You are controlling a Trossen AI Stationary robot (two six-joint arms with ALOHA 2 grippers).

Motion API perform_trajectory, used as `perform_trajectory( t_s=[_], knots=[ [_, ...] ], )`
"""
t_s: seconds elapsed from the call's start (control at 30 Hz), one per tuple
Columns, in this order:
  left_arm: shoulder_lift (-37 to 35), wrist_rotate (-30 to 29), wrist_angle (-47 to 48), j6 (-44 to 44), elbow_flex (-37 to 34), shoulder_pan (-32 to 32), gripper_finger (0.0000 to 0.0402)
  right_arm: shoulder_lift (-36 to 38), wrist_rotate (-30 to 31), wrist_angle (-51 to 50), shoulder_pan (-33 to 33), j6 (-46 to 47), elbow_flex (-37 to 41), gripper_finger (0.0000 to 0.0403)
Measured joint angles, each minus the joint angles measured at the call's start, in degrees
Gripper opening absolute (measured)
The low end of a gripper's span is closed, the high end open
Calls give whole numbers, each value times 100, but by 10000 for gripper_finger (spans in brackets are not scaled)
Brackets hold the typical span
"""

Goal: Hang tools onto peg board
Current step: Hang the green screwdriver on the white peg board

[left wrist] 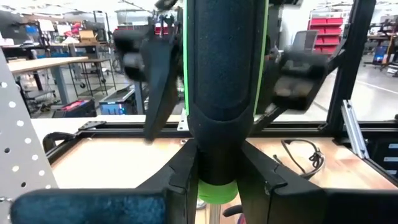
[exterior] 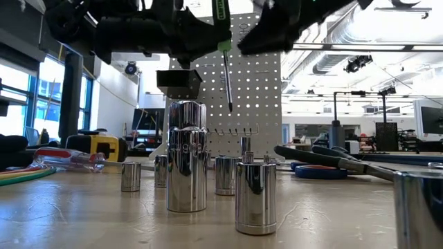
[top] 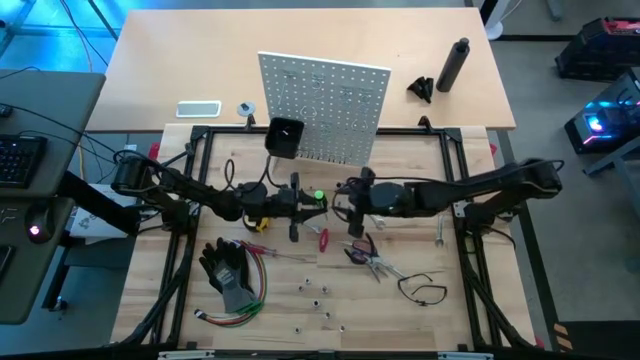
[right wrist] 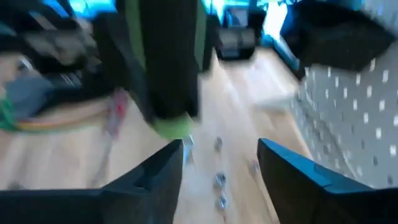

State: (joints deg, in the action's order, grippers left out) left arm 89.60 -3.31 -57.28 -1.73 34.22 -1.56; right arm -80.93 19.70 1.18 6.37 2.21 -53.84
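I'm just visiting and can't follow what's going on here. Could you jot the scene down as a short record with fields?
Held tool: green-handled screwdriver, shaft pointing down
Left claw: shut on the screwdriver's handle
Right claw: open, empty, beside the screwdriver
Peg board: upright behind both arms, small black bin on its front
On table: blue-handled pliers, black gloves, small metal bits
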Motion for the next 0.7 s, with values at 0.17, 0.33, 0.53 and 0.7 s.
perform_trajectory(
  t_s=[0.17,0.33,0.53,0.7],
  knots=[
    [0,-14,7,-46,1,2,70,63,-218,857,94,-574,-2,215],
    [0,33,100,-45,74,2,70,-114,-313,1489,15,-825,-2,216],
    [-2,79,129,-33,76,4,70,-408,-692,1865,-127,-692,-2,216],
    [-4,87,181,-40,78,0,70,-507,-672,2090,-122,-750,-2,204]
  ],
)
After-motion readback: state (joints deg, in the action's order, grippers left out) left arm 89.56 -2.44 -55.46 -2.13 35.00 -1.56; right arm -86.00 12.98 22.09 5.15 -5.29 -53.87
